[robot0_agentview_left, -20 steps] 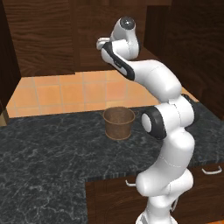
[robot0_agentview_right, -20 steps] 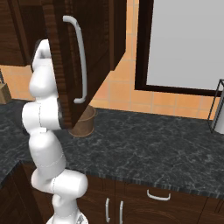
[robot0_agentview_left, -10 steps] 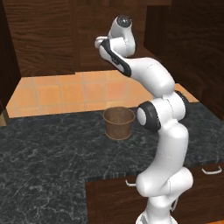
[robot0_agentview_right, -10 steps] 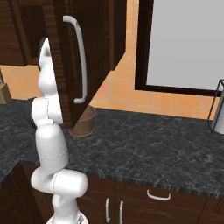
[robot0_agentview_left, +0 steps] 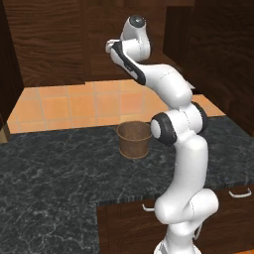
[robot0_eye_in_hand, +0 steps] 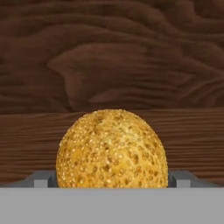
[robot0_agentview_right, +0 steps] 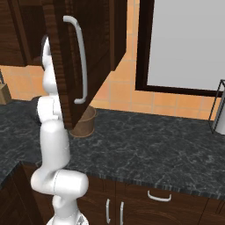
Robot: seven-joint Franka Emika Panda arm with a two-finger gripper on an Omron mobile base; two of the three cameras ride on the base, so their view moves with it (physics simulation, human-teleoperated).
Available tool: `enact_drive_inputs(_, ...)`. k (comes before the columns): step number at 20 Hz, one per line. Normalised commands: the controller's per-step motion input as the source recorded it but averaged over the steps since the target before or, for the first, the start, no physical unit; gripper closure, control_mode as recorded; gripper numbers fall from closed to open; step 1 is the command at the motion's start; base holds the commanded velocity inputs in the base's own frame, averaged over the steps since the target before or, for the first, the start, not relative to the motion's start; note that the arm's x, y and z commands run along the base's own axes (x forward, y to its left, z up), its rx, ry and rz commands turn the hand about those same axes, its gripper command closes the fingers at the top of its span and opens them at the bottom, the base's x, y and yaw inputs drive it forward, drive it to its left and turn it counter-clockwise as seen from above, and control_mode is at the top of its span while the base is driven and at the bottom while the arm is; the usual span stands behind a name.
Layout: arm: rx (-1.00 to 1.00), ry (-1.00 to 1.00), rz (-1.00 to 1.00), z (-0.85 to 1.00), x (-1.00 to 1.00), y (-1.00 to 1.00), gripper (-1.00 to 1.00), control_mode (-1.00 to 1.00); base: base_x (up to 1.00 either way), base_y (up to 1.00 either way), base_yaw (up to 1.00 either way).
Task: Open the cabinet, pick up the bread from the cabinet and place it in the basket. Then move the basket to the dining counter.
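The bread (robot0_eye_in_hand: 112, 151), a round golden seeded bun, rests on the wooden shelf inside the cabinet, close in front of the hand. My gripper (robot0_eye_in_hand: 112, 180) is open, with one grey fingertip (robot0_eye_in_hand: 43, 179) to the left of the bun and the other to its right, neither pressing it. The cabinet door (robot0_agentview_right: 57, 52) stands swung open with its long silver handle (robot0_agentview_right: 81, 61), and it hides the hand in the right base view. The woven brown basket (robot0_agentview_left: 134, 140) (robot0_agentview_right: 85, 121) stands upright on the black counter below the raised arm. The dining counter is out of view.
Black speckled granite counter (robot0_agentview_left: 49, 168) (robot0_agentview_right: 145, 149) runs under the cabinet, with drawer fronts and silver handles (robot0_agentview_right: 159, 196) below. A brown block (robot0_agentview_right: 3, 92) stands at the far left and a metal rack (robot0_agentview_right: 218, 110) at the far right. A framed pale panel (robot0_agentview_right: 184, 44) hangs on the wall.
The arm has stretched higher and further into the cabinet, its elbow straightening. The basket and the door have not moved. The jaws stay open.
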Motion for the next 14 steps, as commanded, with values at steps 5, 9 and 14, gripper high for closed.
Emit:
enact_drive_inputs(5,0.00,0.00,0.00,-0.03,-0.06,0.00,1.00,-1.00,0.00,0.00,0.00)
enact_drive_inputs(9,0.00,-0.05,0.00,-0.02,-0.20,0.00,1.00,-1.00,0.00,0.00,0.00)
enact_drive_inputs(14,0.00,-0.13,0.00,-0.16,-0.24,0.00,1.00,-1.00,0.00,0.00,0.00)
